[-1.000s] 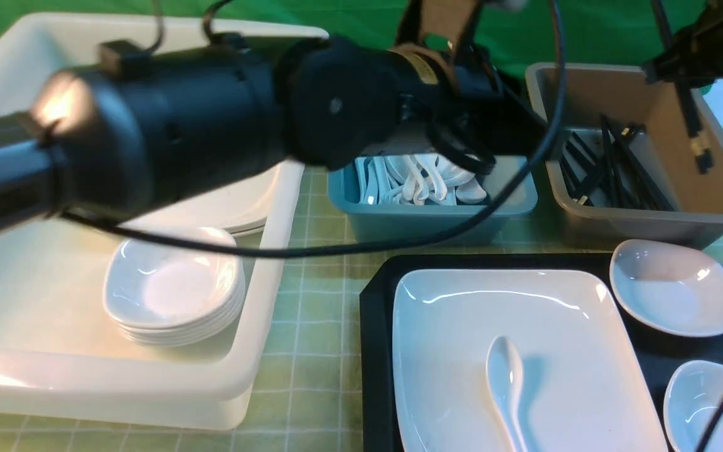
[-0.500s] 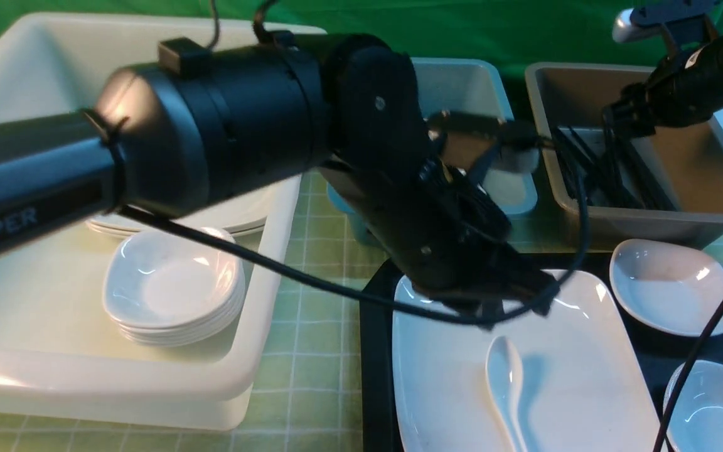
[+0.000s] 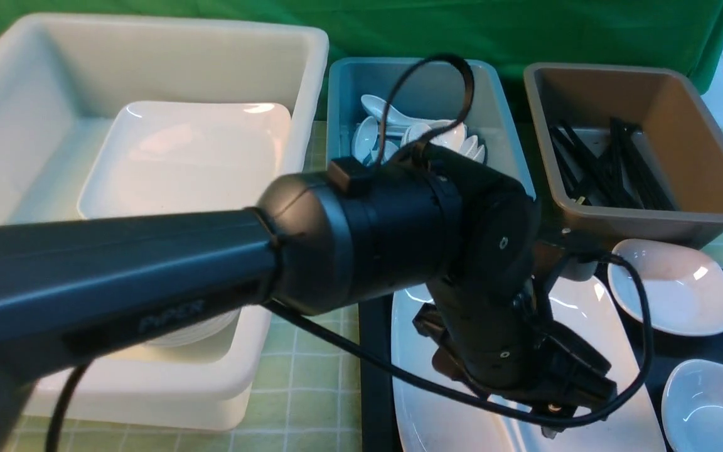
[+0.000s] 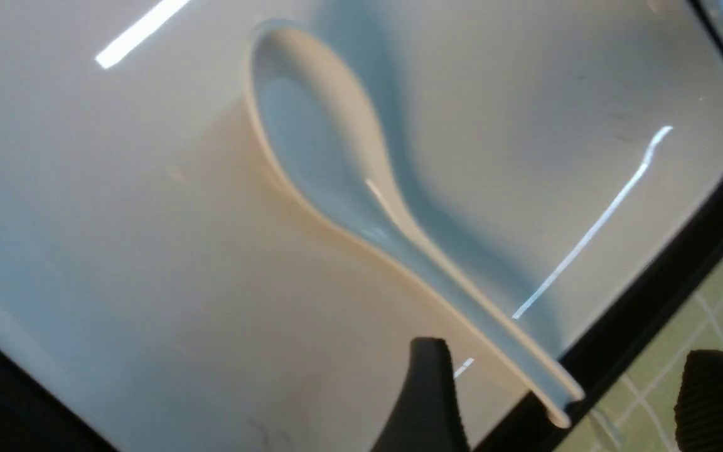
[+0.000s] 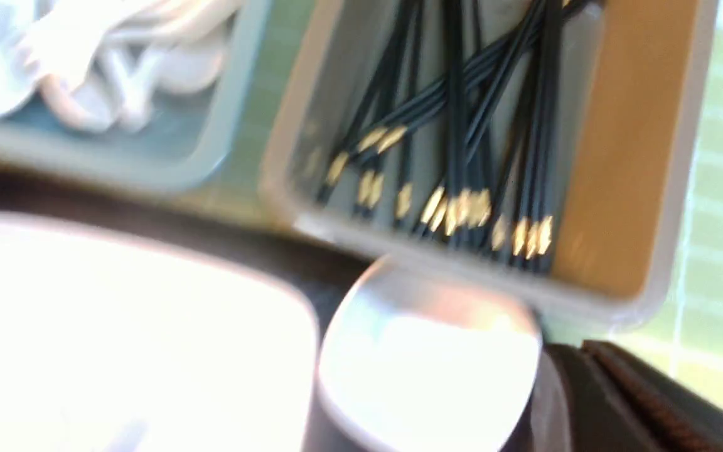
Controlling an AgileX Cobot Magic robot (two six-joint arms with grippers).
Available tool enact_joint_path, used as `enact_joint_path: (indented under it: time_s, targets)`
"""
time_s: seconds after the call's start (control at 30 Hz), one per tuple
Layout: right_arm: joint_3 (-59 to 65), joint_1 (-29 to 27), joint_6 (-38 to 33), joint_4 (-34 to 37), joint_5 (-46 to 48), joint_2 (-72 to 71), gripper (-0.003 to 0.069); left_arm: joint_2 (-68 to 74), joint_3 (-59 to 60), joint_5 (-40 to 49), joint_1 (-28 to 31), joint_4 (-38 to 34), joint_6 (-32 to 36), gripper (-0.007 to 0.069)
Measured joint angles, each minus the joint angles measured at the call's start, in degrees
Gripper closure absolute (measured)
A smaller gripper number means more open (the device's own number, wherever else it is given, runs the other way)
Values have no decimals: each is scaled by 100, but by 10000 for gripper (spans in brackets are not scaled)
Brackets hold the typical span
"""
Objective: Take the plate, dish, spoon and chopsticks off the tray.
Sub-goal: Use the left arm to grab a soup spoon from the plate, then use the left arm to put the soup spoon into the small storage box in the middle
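Spread wide, the left gripper (image 4: 565, 358) jaws stand either side of the handle tip of the spoon (image 4: 330, 163). The spoon lies on the plate (image 4: 117, 251), tip at the rim by the tray (image 4: 650, 289) edge, with bare plate round its bowl. Half a second ago this arm hung over the plate's far rim. The right gripper (image 5: 625, 402) jaws are together and empty; it has left the brown tub (image 3: 700, 144) holding the chopsticks (image 3: 612, 169).

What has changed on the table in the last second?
The left tool swung from the blue tub down over the plate, opening astride the spoon's handle. The right tool dropped its chopsticks into the brown tub and withdrew, shut. Plate, spoon and both small dishes stayed put on the tray.
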Motion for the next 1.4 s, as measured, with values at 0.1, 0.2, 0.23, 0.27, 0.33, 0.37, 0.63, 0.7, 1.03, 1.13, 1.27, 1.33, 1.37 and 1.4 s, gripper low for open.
enact_joint_path:
  time_s: [0.1, 0.2, 0.23, 0.27, 0.33, 0.37, 0.63, 0.7, 1.03, 1.13, 1.27, 1.33, 1.37, 1.4]
  targets:
    - [895, 0, 0, 186, -130, -894, 655, 307, 0, -19, 0, 104, -308, 154]
    - [1342, 0, -4, 215, -155, -1371, 655, 564, -5, -176, -42, 136, -431, 166]
    - [1406, 0, -4, 215, -148, -1506, 655, 651, -5, -237, -83, 149, -453, 176]
    - [1431, 0, -4, 220, -148, -1591, 655, 712, -5, -277, -127, 199, -470, 186]
    - [1450, 0, -4, 227, -154, -1696, 655, 795, -31, -299, -222, 365, -528, 200]
    - [1450, 0, -4, 233, -148, -1735, 655, 832, -64, -299, -275, 481, -603, 207]
    - [1456, 0, -17, 233, -153, -1773, 655, 1176, -658, 132, -443, 1033, -889, 247]
    - [1456, 0, -30, 233, -153, -1773, 655, 1231, -754, 215, -449, 1019, -901, 277]
    - [1456, 0, -287, 233, -158, -1773, 655, 1350, -1210, 689, -436, 1270, -843, 606]
    - [1456, 0, -307, 233, -158, -1773, 655, 1395, -1520, 1012, -381, 1422, -703, 608]
    - [1456, 0, -337, 233, -158, -1773, 655, 1367, -1915, 1299, -350, 1637, -516, 608]
    - [1456, 0, -389, 248, -152, -1773, 655, 1313, -2126, 1445, -334, 1815, -422, 608]
    - [1456, 0, -435, 304, -135, -1773, 655, 1276, -2223, 1514, -324, 1911, -397, 608]
    - [1456, 0, -476, 363, -120, -1773, 655, 1241, -2301, 1562, -294, 2010, -375, 608]
